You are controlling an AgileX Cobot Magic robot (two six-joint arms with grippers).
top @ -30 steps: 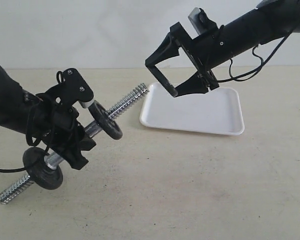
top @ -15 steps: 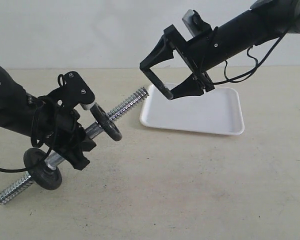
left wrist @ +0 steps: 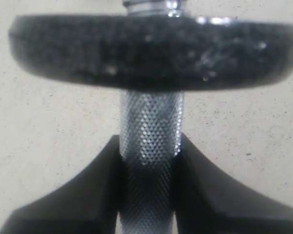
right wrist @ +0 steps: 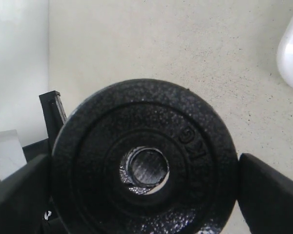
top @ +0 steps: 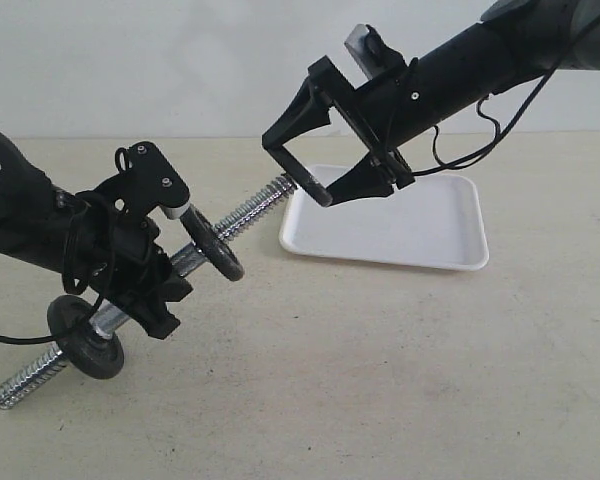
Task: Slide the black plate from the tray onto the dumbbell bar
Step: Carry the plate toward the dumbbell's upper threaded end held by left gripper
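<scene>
Near the dumbbell bar (top: 252,210) the left tool (left wrist: 147,165) clamps, the right tool (top: 298,172) grips the black plate (right wrist: 151,122); tilted, it may jam on threads

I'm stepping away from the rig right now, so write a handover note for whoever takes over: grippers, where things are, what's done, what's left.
Left gripper: shut on the dumbbell bar at its knurled middle, holding it tilted in the air, with two matching discs on it.
Right gripper: shut on the black plate, off the tray, with its hole lined up at the bar's threaded tip.
Done: pickup, alignment.
Left: slide the plate down the bar.
</scene>
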